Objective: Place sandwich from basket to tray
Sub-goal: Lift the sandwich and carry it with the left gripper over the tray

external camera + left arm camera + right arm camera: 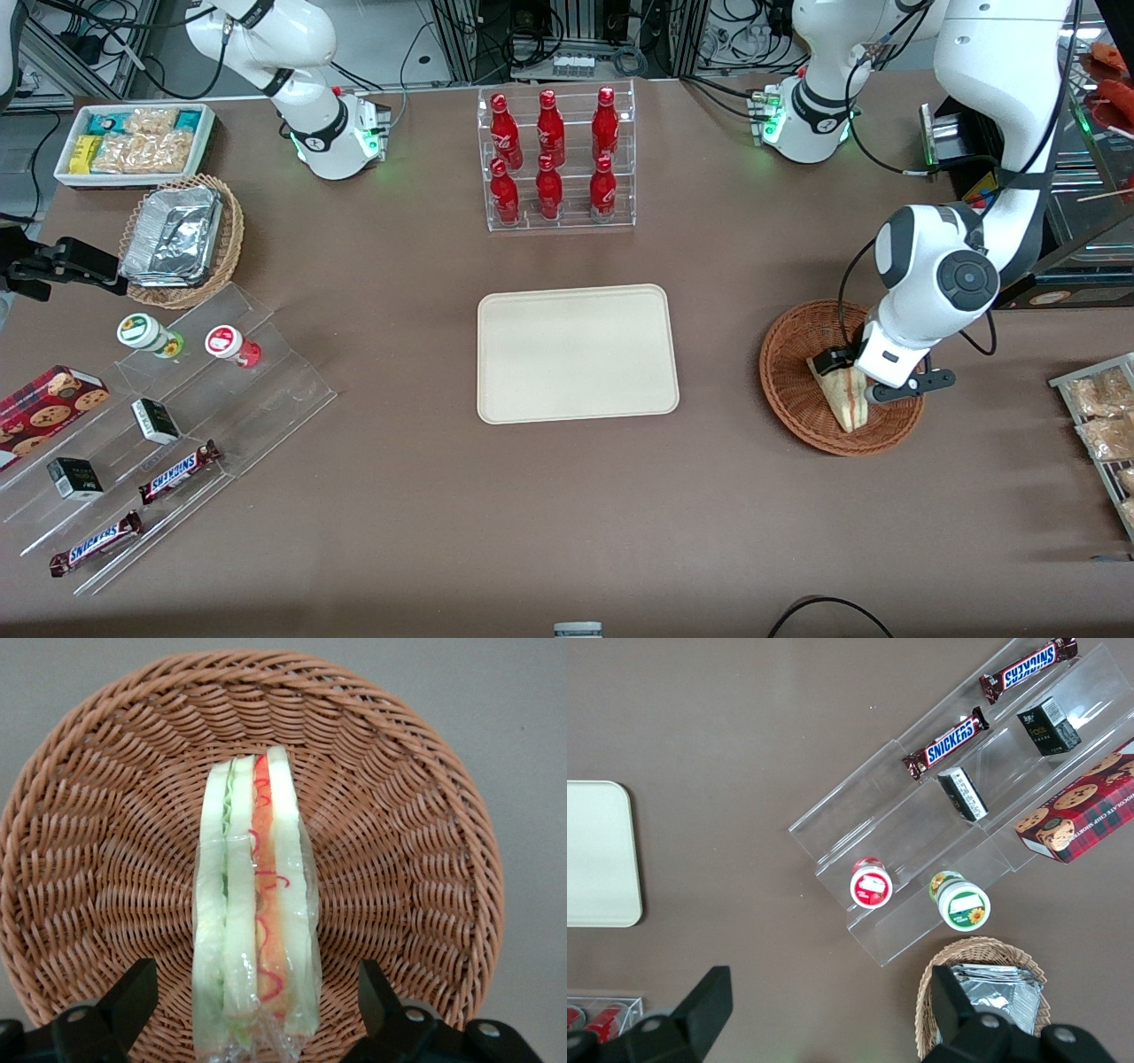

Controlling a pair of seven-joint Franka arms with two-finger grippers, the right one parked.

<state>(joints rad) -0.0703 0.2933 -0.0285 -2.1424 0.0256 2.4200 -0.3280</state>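
You have a reddish-brown woven basket (802,372) holding a sandwich (843,396) of pale bread with green, orange and red filling stripes. Above that basket hangs the black-fingered gripper (877,377) on its white arm, its fingers spread either side of the sandwich. The tray (577,353) beside the basket is plain cream. Farther from the front camera than the tray, your bottles (551,156) are bright red. The table (567,514) is flat brown.

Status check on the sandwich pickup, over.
Gripper above the basket, jaws open astride the sandwich. Sandwich not yet gripped. Tray bare, nothing between basket and tray.
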